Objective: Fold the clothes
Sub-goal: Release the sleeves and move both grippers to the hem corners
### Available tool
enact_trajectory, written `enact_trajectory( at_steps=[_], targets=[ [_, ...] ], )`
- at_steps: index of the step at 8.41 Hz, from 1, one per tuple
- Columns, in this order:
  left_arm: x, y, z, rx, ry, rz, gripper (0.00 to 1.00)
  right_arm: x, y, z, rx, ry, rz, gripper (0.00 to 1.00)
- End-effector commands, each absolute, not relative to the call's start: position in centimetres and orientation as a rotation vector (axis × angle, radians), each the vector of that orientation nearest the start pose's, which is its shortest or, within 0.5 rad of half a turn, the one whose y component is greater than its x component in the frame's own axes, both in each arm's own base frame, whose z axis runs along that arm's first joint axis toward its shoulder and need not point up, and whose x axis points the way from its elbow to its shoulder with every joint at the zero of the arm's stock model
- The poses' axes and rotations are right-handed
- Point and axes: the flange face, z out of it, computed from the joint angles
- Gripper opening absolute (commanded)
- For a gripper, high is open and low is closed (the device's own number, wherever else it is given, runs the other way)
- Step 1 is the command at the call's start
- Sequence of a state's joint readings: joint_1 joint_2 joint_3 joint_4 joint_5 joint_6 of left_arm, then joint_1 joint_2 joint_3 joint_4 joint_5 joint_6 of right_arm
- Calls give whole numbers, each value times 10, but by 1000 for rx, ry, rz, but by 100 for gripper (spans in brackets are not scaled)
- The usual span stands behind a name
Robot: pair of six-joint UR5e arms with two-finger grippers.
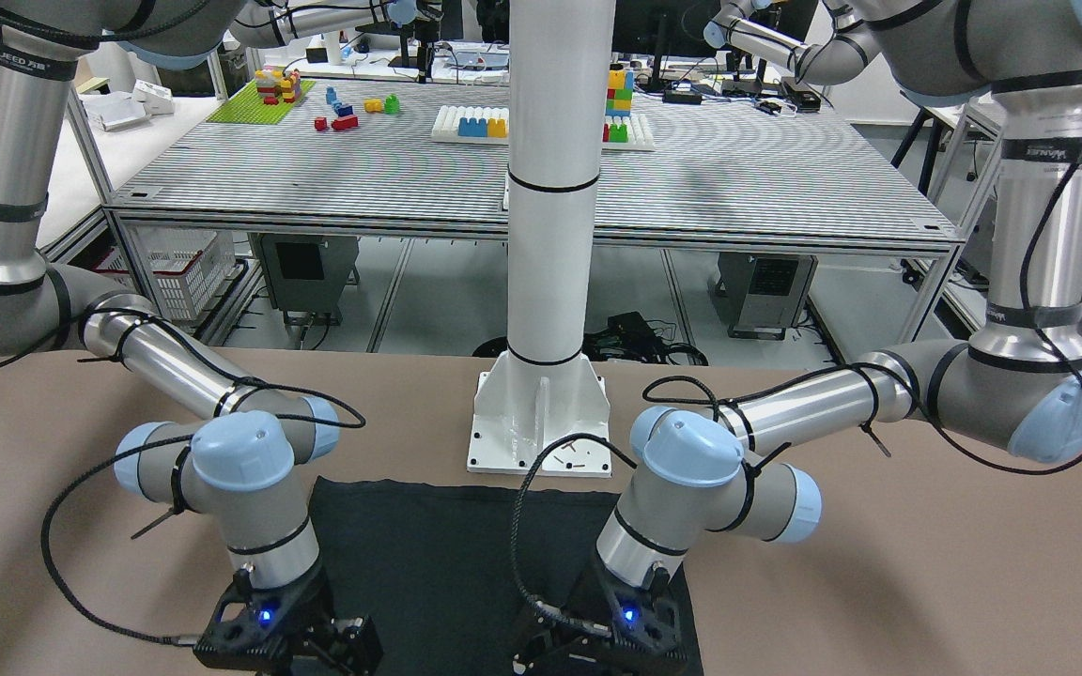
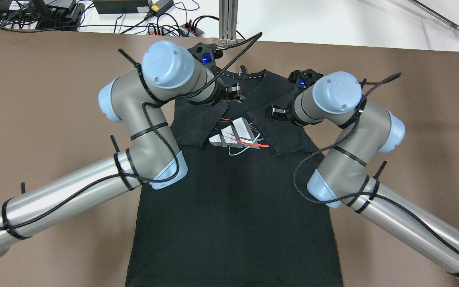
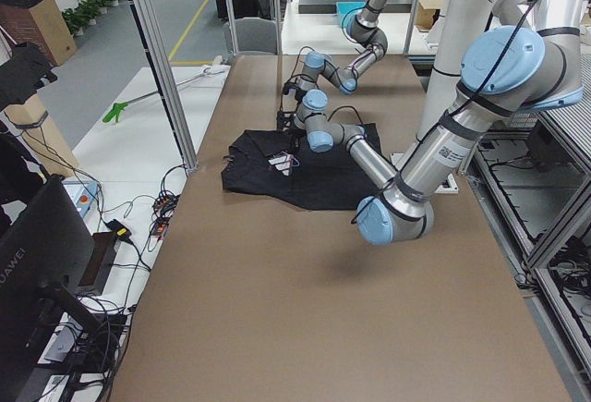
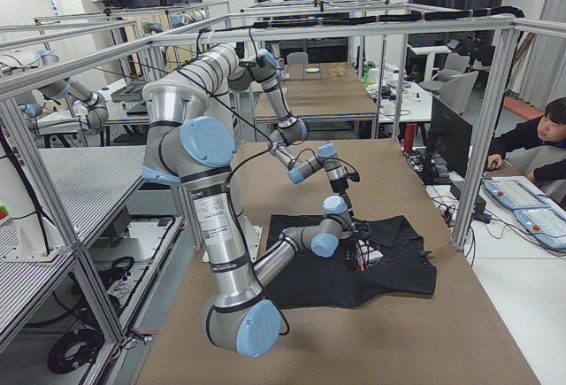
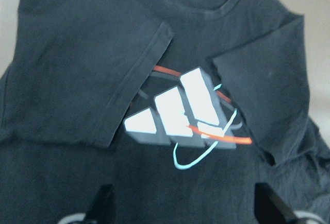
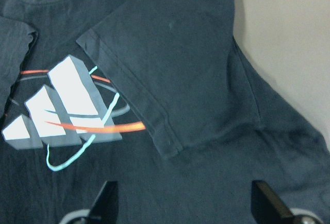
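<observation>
The left gripper [image 5: 185,211] hangs with its fingers spread wide and nothing between them. The right gripper [image 6: 185,206] is just as wide apart and empty. Both hover low over the chest of the black T-shirt [image 2: 233,207].

The shirt lies flat on the brown table [image 2: 54,99], midway between the side edges, with its collar toward the far edge and its hem toward the robot's edge. The sleeve below the left gripper [image 5: 93,80] and the sleeve below the right gripper [image 6: 175,69] are both turned in onto the chest, flanking the printed logo [image 2: 235,135].

I judge the sleeve folds done. The body is not yet folded and lies at full length.

The wrist views show the parted fingertips and the sleeve hems. The left and right views show the whole layout, and the front-facing view cuts both grippers off.
</observation>
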State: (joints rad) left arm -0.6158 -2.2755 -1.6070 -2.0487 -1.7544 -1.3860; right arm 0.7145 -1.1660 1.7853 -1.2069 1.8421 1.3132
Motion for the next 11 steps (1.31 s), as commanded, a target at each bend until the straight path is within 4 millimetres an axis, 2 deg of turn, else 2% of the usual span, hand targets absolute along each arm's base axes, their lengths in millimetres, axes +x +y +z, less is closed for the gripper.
enact_trajectory(
  at_steps=[1,2,3,5,6,7,8,9,11],
  targets=[
    [507,-379,198,253,1232,-413,95,-371,-384,305,130,-1061,434,89],
    [507,-345,205,212,1247,-430,95,-375,-343,314,125,-1116,475,90],
    [501,-313,222,173,1245,-438,95,-377,-306,341,134,-1173,497,90],
    [486,-246,255,152,1221,-450,95,-365,-253,385,119,-1228,540,89],
    [483,-221,268,147,1208,-447,95,-362,-231,402,130,-1227,543,90],
    [482,-204,286,139,1194,-423,95,-364,-224,406,142,-1222,559,90],
    [475,-195,314,136,1165,-400,95,-364,-224,408,144,-1219,559,91],
    [467,-191,332,134,1160,-390,95,-363,-224,408,146,-1217,558,91],
    [474,-179,345,133,1133,-367,95,-363,-224,408,147,-1216,555,91]
  ],
)
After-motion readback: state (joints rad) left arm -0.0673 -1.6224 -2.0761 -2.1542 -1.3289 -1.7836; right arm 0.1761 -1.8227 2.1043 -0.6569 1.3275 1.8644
